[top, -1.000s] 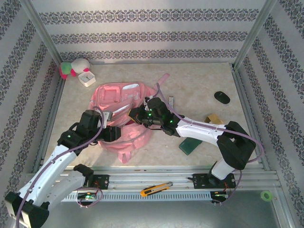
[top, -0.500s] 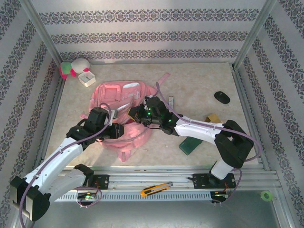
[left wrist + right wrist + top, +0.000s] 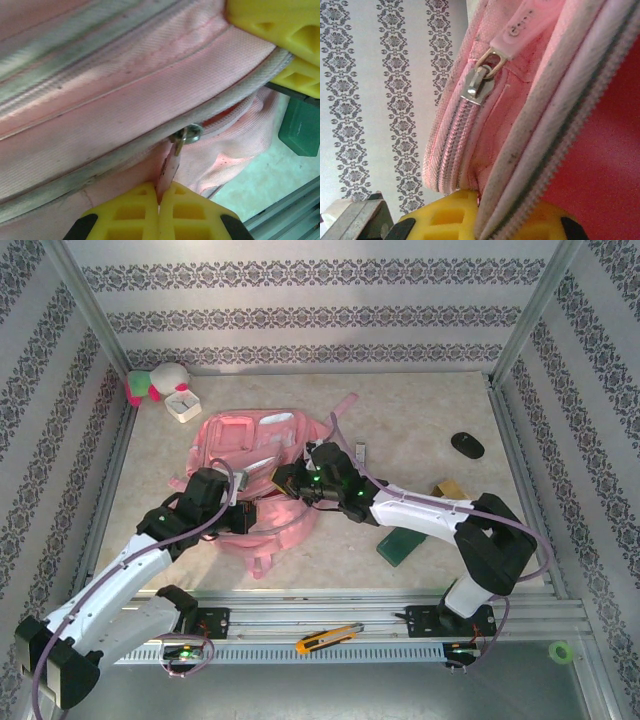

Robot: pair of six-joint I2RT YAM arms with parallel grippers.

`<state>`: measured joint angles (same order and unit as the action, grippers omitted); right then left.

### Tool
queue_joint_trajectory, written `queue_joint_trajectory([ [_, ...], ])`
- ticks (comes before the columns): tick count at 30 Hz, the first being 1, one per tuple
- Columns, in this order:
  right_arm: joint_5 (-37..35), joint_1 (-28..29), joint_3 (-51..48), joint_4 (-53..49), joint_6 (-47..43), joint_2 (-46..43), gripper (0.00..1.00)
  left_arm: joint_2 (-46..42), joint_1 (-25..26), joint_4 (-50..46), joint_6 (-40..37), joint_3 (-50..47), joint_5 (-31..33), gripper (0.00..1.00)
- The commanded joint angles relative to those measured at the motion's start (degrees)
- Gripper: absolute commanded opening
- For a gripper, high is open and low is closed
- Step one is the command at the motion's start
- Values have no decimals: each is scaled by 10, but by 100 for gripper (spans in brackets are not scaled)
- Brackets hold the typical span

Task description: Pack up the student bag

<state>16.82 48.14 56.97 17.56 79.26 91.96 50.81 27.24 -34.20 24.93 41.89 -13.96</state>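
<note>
Top view: the pink backpack [image 3: 245, 445] lies left of centre on the table [image 3: 420, 420], its contents hidden. Both arms reach low over it, the left pincer [image 3: 250, 517] at its near edge and the right pincer [image 3: 283, 483] at its right side.

Left wrist: the left pincer is closed on the zip pull [image 3: 169, 167].

Right wrist: the right pincer is clamped on the backpack's zipped edge.

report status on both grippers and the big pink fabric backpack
Left gripper shut on the pink zipper pull tab. Right gripper shut on the zipped rim of the large soft pink fabric backpack. Dark green block lies apart, to its right.
</note>
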Motion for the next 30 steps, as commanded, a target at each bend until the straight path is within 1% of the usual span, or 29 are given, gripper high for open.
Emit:
queue_joint_trajectory([
  [1,50,-33,-20,9,-44,-70,0,-21,-24,-32,-26,-5,59,0],
  [5,127,-78,-27,-15,-71,-92,0,-39,-48,-44,-58,-10,52,0],
  [8,190,-111,-27,-17,-78,-92,0,-41,-63,-53,-83,-5,48,0],
  [10,211,-121,-22,-19,-78,-93,0,-40,-70,-51,-98,0,37,0],
  [14,260,-146,-10,-16,-76,-91,0,-30,-85,-53,-104,-5,38,0],
  [16,258,-154,-1,-28,-78,-100,0,-28,-87,-42,-107,-6,-8,0],
  [17,255,-153,5,-36,-82,-102,0,-29,-87,-28,-102,-8,-39,6],
  [19,248,-148,14,-46,-81,-99,0,-38,-87,31,-58,-24,-129,27],
  [20,244,-144,15,-46,-79,-97,0,-43,-86,62,-28,-34,-162,33],
  [21,233,-138,16,-46,-75,-96,0,-48,-79,92,7,-41,-181,36],
  [23,203,-124,14,-45,-64,-96,0,-56,-50,112,36,-40,-179,41],
  [26,163,-105,11,-41,-50,-94,0,-51,9,81,38,-20,-116,47],
  [28,145,-97,12,-37,-43,-93,0,-35,33,60,37,-9,-80,49],
  [30,137,-91,16,-37,-42,-93,0,-19,39,59,40,-8,-60,49],
])
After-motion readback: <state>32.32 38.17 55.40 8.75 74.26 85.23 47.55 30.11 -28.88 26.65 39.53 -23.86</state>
